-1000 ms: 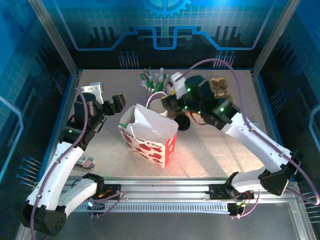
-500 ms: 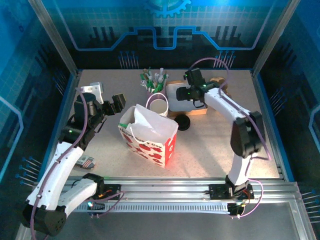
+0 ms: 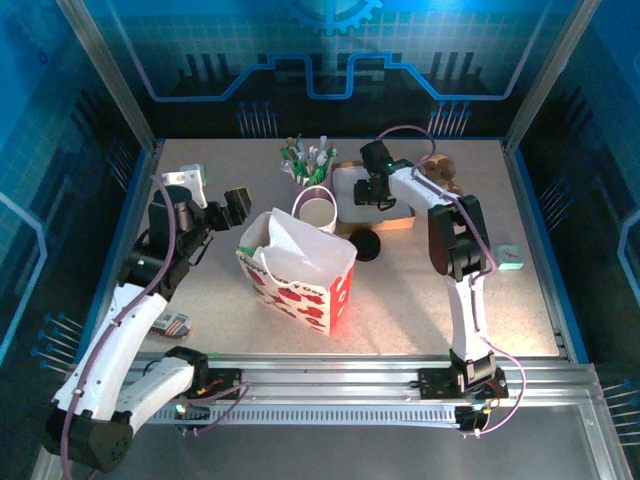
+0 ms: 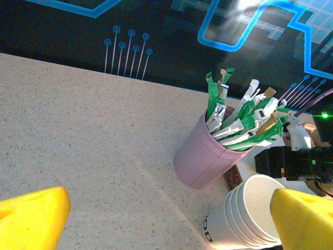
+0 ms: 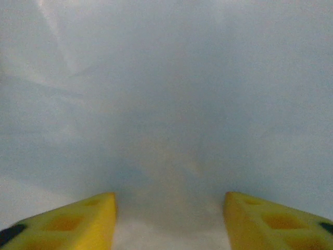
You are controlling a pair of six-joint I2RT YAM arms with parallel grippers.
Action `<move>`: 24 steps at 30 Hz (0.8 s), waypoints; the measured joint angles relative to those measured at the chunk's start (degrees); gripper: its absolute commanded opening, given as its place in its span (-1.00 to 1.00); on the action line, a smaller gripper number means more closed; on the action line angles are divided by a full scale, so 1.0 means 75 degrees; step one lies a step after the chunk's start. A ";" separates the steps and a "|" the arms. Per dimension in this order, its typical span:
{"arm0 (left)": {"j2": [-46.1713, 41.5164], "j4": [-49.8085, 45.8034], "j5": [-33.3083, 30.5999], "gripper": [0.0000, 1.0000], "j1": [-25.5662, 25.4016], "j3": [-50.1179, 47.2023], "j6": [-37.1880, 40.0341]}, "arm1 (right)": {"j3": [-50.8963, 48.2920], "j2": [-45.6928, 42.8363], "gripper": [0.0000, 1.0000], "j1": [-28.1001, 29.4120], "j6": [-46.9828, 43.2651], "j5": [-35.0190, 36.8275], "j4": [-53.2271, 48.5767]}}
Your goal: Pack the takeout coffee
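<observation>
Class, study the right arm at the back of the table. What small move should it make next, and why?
Probably close the right gripper on the white object in front of it. Its fingers stand apart, a blurred white surface sits close between them, and the gift bag stands open nearby.

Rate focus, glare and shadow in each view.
Top external: sharp, blue-tinted surround, a bright patch on the table right of the gift bag, whose corner glows red. Left wrist: pink cup of sticks crisp, left claw soft-edged, glare on the back wall. Right wrist: a pale surface too close, wholly out of focus past the right claw.
</observation>
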 measured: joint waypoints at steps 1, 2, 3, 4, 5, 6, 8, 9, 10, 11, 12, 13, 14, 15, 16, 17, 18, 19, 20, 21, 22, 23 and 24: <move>0.0003 0.0000 0.0000 0.99 0.0000 0.0000 0.0026 | 0.0140 0.0117 -0.17 -0.0003 0.0006 -0.0003 -0.0050; 0.0006 0.0000 -0.0003 0.99 0.0000 0.0000 0.0050 | 0.0236 0.0204 -0.20 -0.0012 -0.0006 -0.0003 -0.0070; 0.0006 0.0000 -0.0003 0.99 0.0000 0.0000 0.0082 | 0.0262 0.0265 -0.25 -0.0017 0.0006 -0.0003 -0.0064; 0.0012 0.0000 -0.0003 0.99 0.0000 0.0000 0.0108 | 0.0259 0.0280 -0.32 -0.0029 0.0012 -0.0006 -0.0082; 0.0015 0.0000 -0.0003 0.99 0.0000 0.0000 0.0119 | 0.0259 0.0280 -0.39 -0.0035 -0.0012 0.0000 -0.0087; 0.0015 0.0000 -0.0003 0.99 0.0000 0.0000 0.0131 | 0.0262 0.0277 -0.44 -0.0047 -0.0020 -0.0006 -0.0087; 0.0032 0.0000 -0.0003 0.99 0.0000 0.0000 0.0134 | 0.0262 0.0280 -0.50 -0.0052 -0.0035 -0.0012 -0.0093; 0.0047 0.0000 -0.0003 0.99 0.0000 0.0000 0.0134 | 0.0262 0.0280 -0.56 -0.0055 -0.0050 -0.0009 -0.0099; 0.0064 0.0000 -0.0003 0.99 0.0000 0.0000 0.0134 | 0.0262 0.0280 -0.63 -0.0067 -0.0076 -0.0026 -0.0111; 0.0082 0.0000 -0.0003 0.99 0.0000 0.0000 0.0134 | 0.0262 0.0277 -0.66 -0.0076 -0.0090 -0.0038 -0.0114; 0.0096 0.0000 -0.0003 0.99 0.0000 0.0000 0.0137 | 0.0262 0.0280 -0.69 -0.0090 -0.0082 -0.0058 -0.0119; 0.0105 -0.0003 -0.0003 0.99 0.0000 0.0000 0.0137 | 0.0251 0.0277 -0.74 -0.0105 -0.0085 -0.0064 -0.0117; 0.0108 -0.0003 -0.0003 0.99 0.0000 0.0000 0.0137 | 0.0242 0.0262 -0.76 -0.0119 -0.0079 -0.0076 -0.0117; 0.0108 0.0000 -0.0003 0.99 0.0000 0.0000 0.0137 | 0.0227 0.0242 -0.78 -0.0131 -0.0064 -0.0087 -0.0117; 0.0108 -0.0003 -0.0003 0.99 0.0000 0.0000 0.0137 | 0.0184 0.0195 -0.80 -0.0143 -0.0061 -0.0087 -0.0111; 0.0108 -0.0003 -0.0003 0.99 0.0000 0.0000 0.0137 | 0.0122 0.0122 -0.82 -0.0146 -0.0058 -0.0087 -0.0111; 0.0108 -0.0003 -0.0003 0.99 0.0000 0.0000 0.0137 | 0.0041 0.0023 -0.86 -0.0149 -0.0061 -0.0085 -0.0119; 0.0108 -0.0003 -0.0003 0.99 0.0000 0.0000 0.0137 | -0.0029 -0.0105 -0.90 -0.0146 -0.0055 -0.0085 -0.0131; 0.0108 -0.0003 -0.0003 0.99 0.0000 0.0000 0.0137 | -0.0058 -0.0204 -0.92 -0.0146 -0.0073 -0.0085 -0.0149; 0.0108 -0.0003 -0.0003 0.99 0.0000 0.0000 0.0137 | -0.0073 -0.0332 -0.93 -0.0146 -0.0067 -0.0082 -0.0154; 0.0108 -0.0003 -0.0003 0.99 0.0000 0.0000 0.0137 | -0.0073 -0.0475 -0.96 -0.0146 -0.0073 -0.0076 -0.0152; 0.0108 -0.0003 -0.0003 0.99 0.0006 0.0000 0.0137 | -0.0073 -0.0606 -0.98 -0.0146 -0.0079 -0.0064 -0.0146; 0.0108 0.0000 -0.0003 0.99 0.0006 0.0000 0.0137 | -0.0076 -0.0772 -1.00 -0.0146 -0.0085 -0.0058 -0.0143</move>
